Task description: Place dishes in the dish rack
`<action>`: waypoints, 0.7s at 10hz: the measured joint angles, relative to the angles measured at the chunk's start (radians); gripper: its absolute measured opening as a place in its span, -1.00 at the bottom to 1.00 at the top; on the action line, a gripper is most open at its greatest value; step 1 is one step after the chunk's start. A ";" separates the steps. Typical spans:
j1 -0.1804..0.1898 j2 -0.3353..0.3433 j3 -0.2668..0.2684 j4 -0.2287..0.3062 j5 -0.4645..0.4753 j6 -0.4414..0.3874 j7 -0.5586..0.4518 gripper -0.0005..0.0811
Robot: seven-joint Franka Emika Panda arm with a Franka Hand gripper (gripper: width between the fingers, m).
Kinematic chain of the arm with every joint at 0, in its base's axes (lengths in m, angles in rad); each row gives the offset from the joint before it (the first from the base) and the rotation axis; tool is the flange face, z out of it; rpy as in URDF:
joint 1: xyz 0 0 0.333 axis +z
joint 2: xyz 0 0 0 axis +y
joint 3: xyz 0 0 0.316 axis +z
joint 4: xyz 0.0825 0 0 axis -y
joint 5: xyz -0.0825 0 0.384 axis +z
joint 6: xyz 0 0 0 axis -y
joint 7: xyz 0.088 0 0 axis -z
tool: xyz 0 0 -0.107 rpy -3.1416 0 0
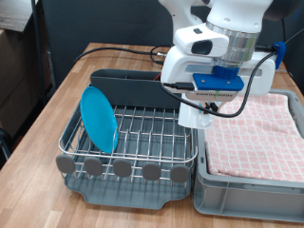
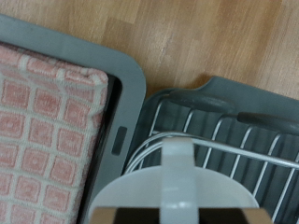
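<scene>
One light-blue plate upright in dish rack at exterior view's left. One white mug under gripper, above rack's right side beside grey crate; grip on mug: held. Five grey discs along rack front. Wooden counter.

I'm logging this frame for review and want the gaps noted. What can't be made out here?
- Claw fingers: in the exterior view, only small dark shapes below the arm's hand; in the wrist view, cut off by the bottom edge.
- White mug: partly covered by the hand in the exterior view; blurred and cropped in the wrist view.
- Wooden spoon: not seen in either view.
- Light-blue plate: absent from the wrist view.
</scene>
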 joint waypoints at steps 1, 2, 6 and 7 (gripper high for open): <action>-0.005 0.022 0.000 0.025 0.001 -0.003 0.000 -0.82; -0.011 0.042 0.000 0.048 0.004 -0.006 0.000 -0.82; -0.040 0.113 0.003 0.127 0.036 -0.013 -0.026 -0.82; -0.049 0.129 0.006 0.144 0.045 -0.013 -0.039 -0.82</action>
